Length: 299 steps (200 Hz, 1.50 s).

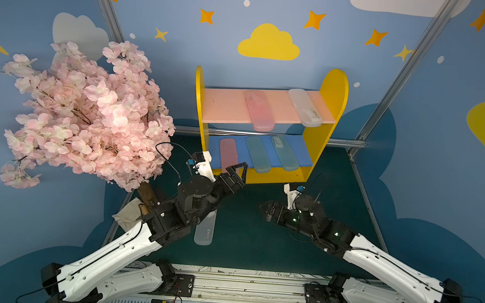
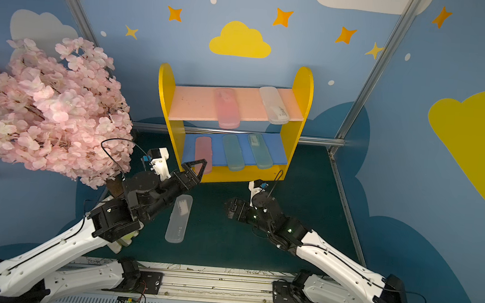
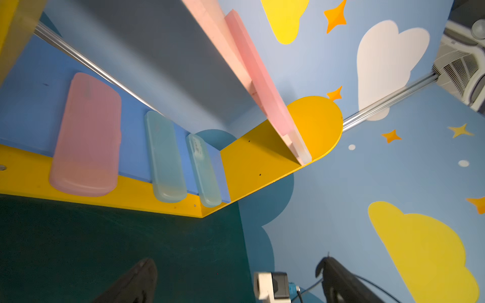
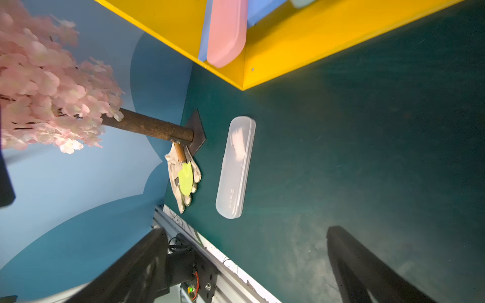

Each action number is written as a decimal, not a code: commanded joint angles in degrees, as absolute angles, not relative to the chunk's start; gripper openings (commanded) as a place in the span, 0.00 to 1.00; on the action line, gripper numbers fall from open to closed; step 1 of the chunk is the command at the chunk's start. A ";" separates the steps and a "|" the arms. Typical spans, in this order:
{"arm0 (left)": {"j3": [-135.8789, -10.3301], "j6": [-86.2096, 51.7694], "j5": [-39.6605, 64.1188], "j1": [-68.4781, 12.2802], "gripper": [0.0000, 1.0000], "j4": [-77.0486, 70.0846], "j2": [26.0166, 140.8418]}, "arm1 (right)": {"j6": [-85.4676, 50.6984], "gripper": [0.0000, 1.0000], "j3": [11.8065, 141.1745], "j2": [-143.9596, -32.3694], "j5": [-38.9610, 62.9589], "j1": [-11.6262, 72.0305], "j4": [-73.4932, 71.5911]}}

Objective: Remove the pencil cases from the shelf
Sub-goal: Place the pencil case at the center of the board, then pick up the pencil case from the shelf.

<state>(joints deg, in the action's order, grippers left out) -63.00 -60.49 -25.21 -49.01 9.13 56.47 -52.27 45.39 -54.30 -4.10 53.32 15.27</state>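
The shelf (image 1: pixel 333 88) stands at the back of the green mat. Its pink upper board carries a pink pencil case (image 1: pixel 259 110) and a frosted clear one (image 1: pixel 305 107). On the blue lower board lie a pink case (image 1: pixel 227 154) and two teal cases (image 1: pixel 258 155) (image 1: pixel 284 153). Another frosted clear case (image 2: pixel 179 222) lies flat on the mat, partly under my left arm. My left gripper (image 1: pixel 238 171) is open and empty, just in front of the lower pink case (image 3: pixel 86 136). My right gripper (image 1: pixel 266 211) hangs well above the mat, open and empty, facing the clear case (image 4: pixel 236 168).
A pink blossom tree (image 1: pixel 90 110) fills the left side, its trunk base (image 4: pixel 194 133) near the clear case. A pale glove with a green-yellow trowel on it lies beside it. An aluminium rail (image 1: pixel 248 288) runs along the front edge.
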 commanded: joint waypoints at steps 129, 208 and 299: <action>-80.75 -84.60 -3.99 -37.00 0.98 -4.19 80.36 | -48.50 0.99 40.08 -34.64 -20.93 51.24 24.31; -84.84 -85.89 -6.16 -35.03 0.82 -5.19 84.85 | -48.87 0.98 39.90 -34.20 -21.82 50.82 23.67; -89.22 -86.49 -5.19 -33.05 0.66 -6.22 89.80 | -49.60 0.97 39.20 -32.92 -22.28 50.45 23.73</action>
<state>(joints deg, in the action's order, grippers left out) -87.39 -86.63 -5.72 -33.56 -4.25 89.10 -49.23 39.83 -33.76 -21.02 50.74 23.88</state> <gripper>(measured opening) 0.675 0.973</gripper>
